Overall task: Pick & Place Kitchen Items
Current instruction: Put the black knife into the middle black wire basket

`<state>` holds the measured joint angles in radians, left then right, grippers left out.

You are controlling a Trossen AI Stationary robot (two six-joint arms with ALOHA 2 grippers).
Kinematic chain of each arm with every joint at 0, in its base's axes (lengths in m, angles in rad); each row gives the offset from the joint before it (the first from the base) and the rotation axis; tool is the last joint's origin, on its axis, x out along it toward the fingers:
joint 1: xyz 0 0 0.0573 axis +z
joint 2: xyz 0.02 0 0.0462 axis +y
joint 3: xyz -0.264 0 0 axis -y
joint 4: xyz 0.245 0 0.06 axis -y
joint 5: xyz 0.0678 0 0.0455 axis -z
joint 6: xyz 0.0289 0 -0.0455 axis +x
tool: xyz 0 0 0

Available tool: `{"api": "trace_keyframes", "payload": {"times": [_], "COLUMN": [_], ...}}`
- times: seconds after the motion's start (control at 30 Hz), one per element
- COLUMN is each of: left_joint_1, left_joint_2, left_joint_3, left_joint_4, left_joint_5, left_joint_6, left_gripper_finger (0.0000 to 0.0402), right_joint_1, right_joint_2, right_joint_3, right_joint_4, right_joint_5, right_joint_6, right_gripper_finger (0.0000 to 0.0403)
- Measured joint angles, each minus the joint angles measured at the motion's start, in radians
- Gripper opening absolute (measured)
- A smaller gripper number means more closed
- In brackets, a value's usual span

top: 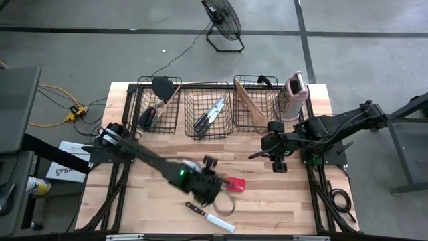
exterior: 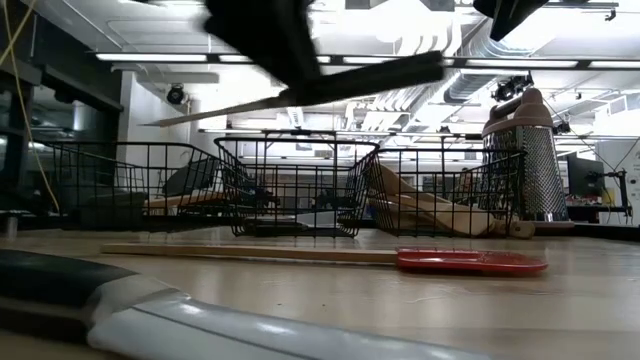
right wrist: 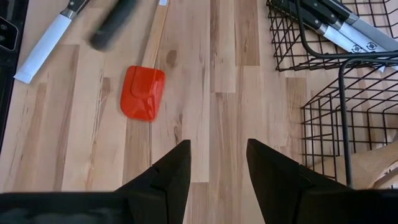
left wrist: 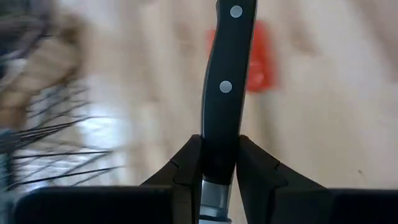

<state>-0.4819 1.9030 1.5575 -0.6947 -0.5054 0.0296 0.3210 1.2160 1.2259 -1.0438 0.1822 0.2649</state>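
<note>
Left gripper (left wrist: 219,163) clenched a black-handled knife (left wrist: 226,81) at the handle's blade end: rigid, smooth; could pivot. Right gripper (right wrist: 217,163) hung released, empty, above worktop (right wrist: 199,81).

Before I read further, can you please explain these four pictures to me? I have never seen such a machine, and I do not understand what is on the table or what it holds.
It is a robot with two dark arms at a wooden table. One picture looks down from above, one looks level across the table top, and two come from cameras on the wrists.

The left gripper is shut on a black-handled knife and holds it above the table. The right gripper is open and holds nothing.

On the table lie a red spatula and a white-bladed knife. At the far edge stand three wire baskets with knives, spatulas and wooden tools in them, and beside them an upright grater.
</note>
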Motion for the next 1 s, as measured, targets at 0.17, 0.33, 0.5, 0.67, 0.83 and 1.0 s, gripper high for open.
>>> {"api": "trace_keyframes", "payload": {"times": [0.17, 0.33, 0.5, 0.67, 0.83, 1.0], "left_joint_1": [0.114, 0.218, 0.325, 0.42, 0.502, 0.578], "left_joint_2": [0.0, 0.0, -0.002, -0.002, -0.002, -0.002], "left_joint_3": [0.062, 0.121, 0.159, 0.162, 0.162, 0.162], "left_joint_4": [0.002, 0.003, 0.004, 0.007, 0.017, 0.01], "left_joint_5": [-0.111, -0.192, -0.226, -0.226, -0.22, -0.186], "left_joint_6": [-0.04, -0.154, -0.305, -0.371, -0.426, -0.468], "left_gripper_finger": [0.0066, 0.0066, 0.0066, 0.0066, 0.0066, 0.0066], "right_joint_1": [0.0, 0.0, 0.0, 0.0, 0.0, 0.0], "right_joint_2": [0.0, 0.0, 0.0, 0.0, 0.0, 0.0], "right_joint_3": [0.0, 0.0, 0.0, 0.0, 0.0, 0.0], "right_joint_4": [0.0, 0.0, 0.001, 0.011, 0.031, 0.037], "right_joint_5": [0.0, 0.001, 0.001, 0.001, 0.001, 0.001], "right_joint_6": [0.0, 0.0, 0.003, 0.002, 0.0, 0.0], "right_gripper_finger": [0.0149, 0.0149, 0.0149, 0.0149, 0.0149, 0.0149]}}
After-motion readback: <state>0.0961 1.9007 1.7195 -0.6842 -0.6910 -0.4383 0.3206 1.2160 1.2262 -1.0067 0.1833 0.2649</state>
